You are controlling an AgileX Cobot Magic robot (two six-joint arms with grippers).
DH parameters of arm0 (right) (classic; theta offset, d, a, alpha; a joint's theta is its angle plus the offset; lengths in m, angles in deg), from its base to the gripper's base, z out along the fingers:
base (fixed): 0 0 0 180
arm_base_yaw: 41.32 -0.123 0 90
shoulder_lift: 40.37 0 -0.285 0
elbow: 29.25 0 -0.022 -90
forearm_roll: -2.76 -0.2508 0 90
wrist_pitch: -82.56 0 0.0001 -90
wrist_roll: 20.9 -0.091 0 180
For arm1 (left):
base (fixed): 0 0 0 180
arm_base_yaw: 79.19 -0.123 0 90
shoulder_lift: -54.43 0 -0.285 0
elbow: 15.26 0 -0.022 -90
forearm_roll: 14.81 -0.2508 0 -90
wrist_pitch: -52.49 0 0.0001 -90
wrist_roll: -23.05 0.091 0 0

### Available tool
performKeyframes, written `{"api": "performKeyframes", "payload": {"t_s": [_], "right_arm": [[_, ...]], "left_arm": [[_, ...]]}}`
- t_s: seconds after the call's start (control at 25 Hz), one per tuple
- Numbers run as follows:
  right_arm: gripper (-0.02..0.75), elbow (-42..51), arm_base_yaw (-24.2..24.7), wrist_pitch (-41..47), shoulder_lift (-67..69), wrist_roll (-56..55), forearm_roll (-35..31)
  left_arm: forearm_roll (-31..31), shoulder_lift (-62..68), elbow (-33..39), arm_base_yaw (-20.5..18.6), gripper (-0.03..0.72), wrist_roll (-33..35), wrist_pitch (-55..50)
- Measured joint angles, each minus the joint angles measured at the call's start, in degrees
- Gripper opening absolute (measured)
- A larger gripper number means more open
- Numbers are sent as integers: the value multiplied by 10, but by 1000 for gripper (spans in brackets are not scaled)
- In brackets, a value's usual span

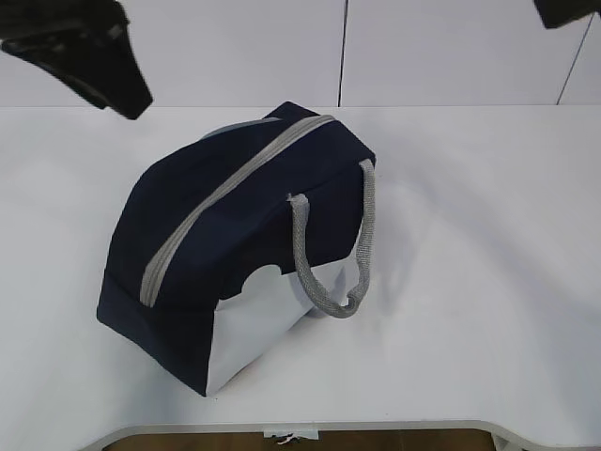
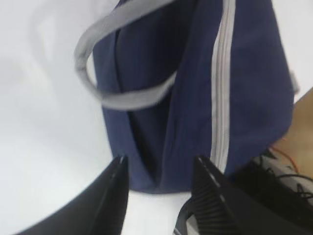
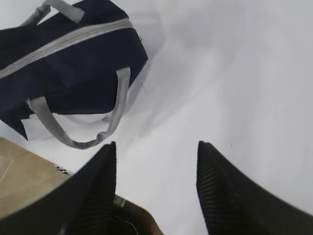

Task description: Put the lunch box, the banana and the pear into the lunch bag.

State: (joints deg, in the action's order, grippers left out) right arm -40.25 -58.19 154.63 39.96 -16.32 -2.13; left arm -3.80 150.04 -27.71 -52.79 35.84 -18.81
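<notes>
The navy-blue lunch bag [image 1: 225, 235] stands on the white table with its grey zipper [image 1: 221, 202] closed along the top and a grey rope handle [image 1: 362, 240] hanging over its white side panel. It also shows in the left wrist view [image 2: 195, 88] and the right wrist view [image 3: 68, 63]. My left gripper [image 2: 159, 164] is open and empty, held above the table at the bag's left end. My right gripper [image 3: 156, 147] is open and empty above bare table right of the bag. The lunch box, the banana and the pear are out of view.
The white table [image 1: 488, 235] spreads around the bag. Its front edge [image 1: 376, 427] runs along the bottom of the exterior view. A white wall stands behind. Floor and cables show past the table edge [image 2: 288, 161] in the left wrist view.
</notes>
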Motion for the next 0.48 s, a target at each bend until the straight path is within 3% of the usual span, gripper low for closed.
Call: {"api": "performKeyframes", "payload": {"t_s": [0.48], "right_arm": [[403,214,0,1,-219,0,0]], "left_arm": [[-11,-219,175,0,324,-8,-2]]}}
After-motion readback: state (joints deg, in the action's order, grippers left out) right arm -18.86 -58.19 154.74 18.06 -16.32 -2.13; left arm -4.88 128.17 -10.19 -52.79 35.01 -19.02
